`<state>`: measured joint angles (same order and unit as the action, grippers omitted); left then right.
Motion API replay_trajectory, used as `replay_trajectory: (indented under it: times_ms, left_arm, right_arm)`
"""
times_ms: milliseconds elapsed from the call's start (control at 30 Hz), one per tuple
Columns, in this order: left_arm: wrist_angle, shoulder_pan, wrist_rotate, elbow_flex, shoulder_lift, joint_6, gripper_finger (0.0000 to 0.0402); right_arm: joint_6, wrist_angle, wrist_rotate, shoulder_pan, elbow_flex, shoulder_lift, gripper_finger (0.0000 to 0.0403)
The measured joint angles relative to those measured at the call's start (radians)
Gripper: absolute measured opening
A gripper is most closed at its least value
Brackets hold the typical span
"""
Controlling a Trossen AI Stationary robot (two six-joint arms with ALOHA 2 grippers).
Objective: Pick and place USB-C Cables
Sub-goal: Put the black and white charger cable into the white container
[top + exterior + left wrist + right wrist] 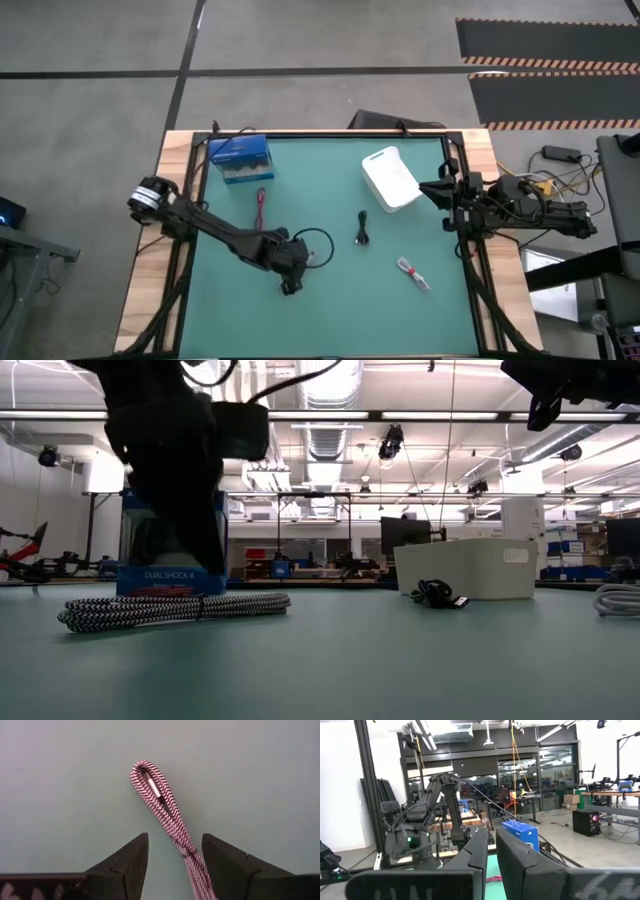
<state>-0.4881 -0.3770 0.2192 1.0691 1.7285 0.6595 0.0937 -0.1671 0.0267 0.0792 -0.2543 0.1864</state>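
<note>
A braided striped cable bundle (161,802) lies flat on the green mat (330,300) and also shows in the low view (170,610). My left gripper (175,840) is open just above it, pointing down, one finger on either side of the bundle's near part. In the high view the left gripper (290,285) hides this bundle. The red cable (262,205), the black cable (362,230) and the white-and-red cable (412,272) lie loose on the mat. My right gripper (430,188) waits, shut and empty, at the table's right edge beside the white bin.
A white bin (390,178) stands at the far right of the mat, and a blue box (240,158) stands at the far left. A black frame rail (330,134) runs along the table's far edge. Bare mat lies toward the near edge.
</note>
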Motion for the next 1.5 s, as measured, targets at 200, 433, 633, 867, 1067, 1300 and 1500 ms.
replay_trajectory:
  times_ms: [200,433,633,867,1067,1300,1500]
  left_arm:
    - [0.061,-0.005,-0.008,-0.002,0.046,-0.013,0.0171]
    - [0.064,-0.005,-0.011,-0.028,0.078,0.057,0.0127]
    - [0.061,-0.004,-0.017,-0.033,0.072,0.067,0.0056]
    - [0.061,-0.004,-0.032,-0.034,0.07,0.077,0.0013]
    - [0.034,-0.005,-0.053,-0.006,0.057,0.038,0.0013]
    - [-0.124,0.004,-0.047,0.117,0.027,-0.105,0.0012]
    - [-0.234,0.013,-0.045,0.262,0.024,-0.246,0.0012]
  right_arm:
    - [0.0,0.006,0.0,0.0,0.0,0.001,0.0029]
    - [0.0,0.008,0.0,0.0,0.0,0.005,0.0029]
    - [0.0,0.007,0.0,0.0,0.0,0.006,0.0029]
    - [0.001,0.006,0.0,0.0,0.0,0.006,0.0029]
    - [0.002,0.006,0.0,0.0,0.0,0.006,0.0029]
    - [0.003,0.005,0.0,0.0,0.0,0.005,0.0029]
    - [0.004,0.004,0.0,0.0,0.0,0.005,0.0029]
